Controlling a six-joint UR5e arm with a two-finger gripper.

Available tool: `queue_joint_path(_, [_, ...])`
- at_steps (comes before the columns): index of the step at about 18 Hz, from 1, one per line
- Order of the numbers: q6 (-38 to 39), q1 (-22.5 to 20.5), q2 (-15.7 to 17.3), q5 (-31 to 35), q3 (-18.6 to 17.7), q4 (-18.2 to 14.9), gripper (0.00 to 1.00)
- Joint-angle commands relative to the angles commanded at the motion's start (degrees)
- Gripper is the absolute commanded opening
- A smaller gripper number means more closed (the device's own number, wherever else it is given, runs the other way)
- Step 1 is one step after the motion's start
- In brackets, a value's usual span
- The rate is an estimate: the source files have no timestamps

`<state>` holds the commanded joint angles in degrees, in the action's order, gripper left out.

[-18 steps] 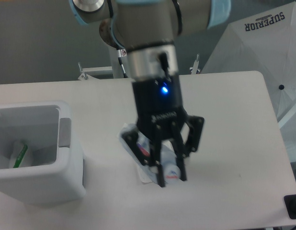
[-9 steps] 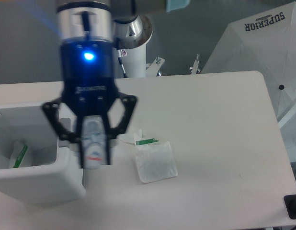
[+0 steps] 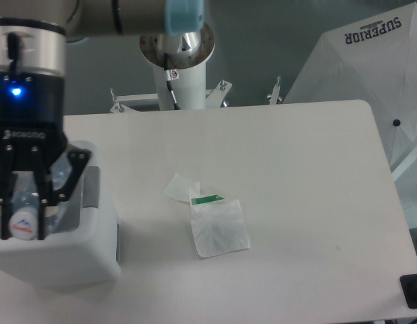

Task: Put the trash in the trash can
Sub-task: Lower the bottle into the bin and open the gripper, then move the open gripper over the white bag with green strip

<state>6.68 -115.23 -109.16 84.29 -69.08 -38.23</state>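
Over the boxy white plastic bin (image 3: 94, 253) at the table's left edge, the black two-finger gripper (image 3: 23, 233) clamps the crushed clear bottle (image 3: 23, 216) (cap down); the flat translucent bag (image 3: 220, 226) lies mid-table, well apart.

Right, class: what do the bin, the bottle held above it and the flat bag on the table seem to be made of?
Trash can: looks like smooth, matte white moulded plastic, with rounded corners and a thick rim.
Bottle: clear, glossy plastic, see-through, with a white cap.
Bag: probably thin plastic film, translucent white, lying flat, with a green strip.
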Motion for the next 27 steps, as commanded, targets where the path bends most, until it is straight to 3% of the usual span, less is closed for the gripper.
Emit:
queue_joint_path(3, [-0.2,0.2,0.0,0.0,-1.8,0.0,0.31])
queue_joint_path(7, [-0.3,0.9,-0.1,0.0,-3.3,0.0,0.42])
queue_joint_path(12, [-0.2,0.8,0.2,0.0,-2.9,0.0,0.86])
queue_joint_path(15, [-0.2,-0.1,0.4,0.0,-3.3,0.0,0.98])
queue_joint_path(18, [0.1,-3.9,1.8,0.0,-3.6,0.0,0.99])
queue_joint_path(22, [-0.3,-10.6,2.7,0.2,-8.4,0.0,0.99])
queue_joint_path(27, [-0.8,-17.5,3.3,0.4,-11.7,-0.4,1.00])
